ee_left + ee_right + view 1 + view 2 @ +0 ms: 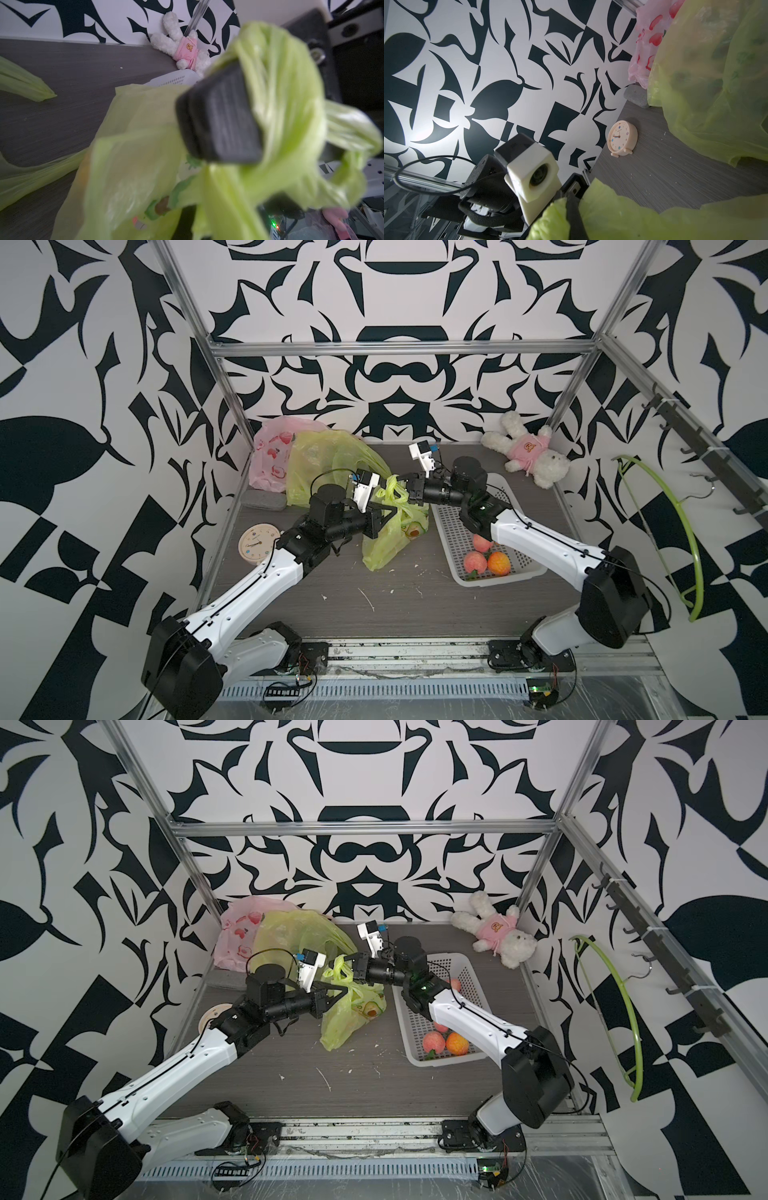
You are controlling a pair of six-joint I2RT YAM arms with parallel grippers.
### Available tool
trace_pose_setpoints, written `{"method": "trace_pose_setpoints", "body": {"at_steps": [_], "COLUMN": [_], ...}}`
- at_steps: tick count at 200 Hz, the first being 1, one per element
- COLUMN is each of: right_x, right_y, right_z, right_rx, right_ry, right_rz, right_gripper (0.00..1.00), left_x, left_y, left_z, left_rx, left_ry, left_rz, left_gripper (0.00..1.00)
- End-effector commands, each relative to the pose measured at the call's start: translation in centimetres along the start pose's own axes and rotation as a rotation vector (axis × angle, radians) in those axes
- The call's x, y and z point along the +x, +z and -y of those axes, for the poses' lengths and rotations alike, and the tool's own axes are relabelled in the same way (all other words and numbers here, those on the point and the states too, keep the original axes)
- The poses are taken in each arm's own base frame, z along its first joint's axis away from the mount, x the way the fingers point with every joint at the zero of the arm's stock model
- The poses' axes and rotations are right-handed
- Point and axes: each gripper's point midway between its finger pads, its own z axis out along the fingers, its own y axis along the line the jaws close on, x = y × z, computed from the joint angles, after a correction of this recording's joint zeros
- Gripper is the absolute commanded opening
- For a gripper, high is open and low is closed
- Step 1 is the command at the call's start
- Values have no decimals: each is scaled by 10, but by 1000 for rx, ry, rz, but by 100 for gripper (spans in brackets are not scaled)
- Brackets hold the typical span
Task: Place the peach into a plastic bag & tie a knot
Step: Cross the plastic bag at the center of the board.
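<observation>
The clock point(620, 138) standing near the left edge of the tabletop point(675, 176) carries hour numerals round its dial and a tiny printed line, all too small to read.

A robot lab cell: aluminium frame point(399, 349), black-and-white patterned walls point(62, 364).

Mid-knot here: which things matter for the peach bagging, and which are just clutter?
Job: green bag, left gripper, right gripper with the bag's handles wrapped round it, basket, peaches.
Clutter: plush rabbit, alarm clock, pink bag, spare green bag, gray block.
</observation>
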Motion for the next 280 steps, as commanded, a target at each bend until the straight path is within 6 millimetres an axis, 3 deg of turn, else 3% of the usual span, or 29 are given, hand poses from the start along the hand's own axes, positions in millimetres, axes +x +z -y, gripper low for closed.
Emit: {"method": "trace_pose_setpoints", "body": {"at_steps": [1, 40, 59, 77, 113, 154, 187, 222, 280], "right_x": [-6, 14, 19, 21, 21, 23, 23, 24, 25], "right_y": [-4, 11, 13, 14, 15, 19, 20, 19, 18], "right_z": [-51, 0, 10, 11, 14, 21, 23, 23, 22], "right_rx": [-216, -208, -204, -208, -203, -201, -201, -198, -185], "right_ry": [-106, -65, -56, -56, -60, -60, -61, -62, -72], "right_rz": [14, -44, -58, -70, -83, -95, -97, -100, -103], "right_gripper": [0, 0, 0, 0, 0, 0, 0, 0, 0], "left_x": [44, 63, 70, 74, 74, 73, 66, 38, -23], "left_y": [11, 12, 14, 14, -2, -34, -61, -85, -86], "left_z": [-50, -74, -78, -77, -67, -48, -30, -15, -1], "left_rx": [-159, -215, -223, -214, -210, -205, -190, -177, 0], "left_ry": [-121, -165, -185, -197, -200, -190, -168, -164, -354], "left_rz": [-96, -62, -77, -98, -106, -108, -70, 42, 168], "left_gripper": [0, 0, 3, 12, 41, 58, 58, 51, 35]}}
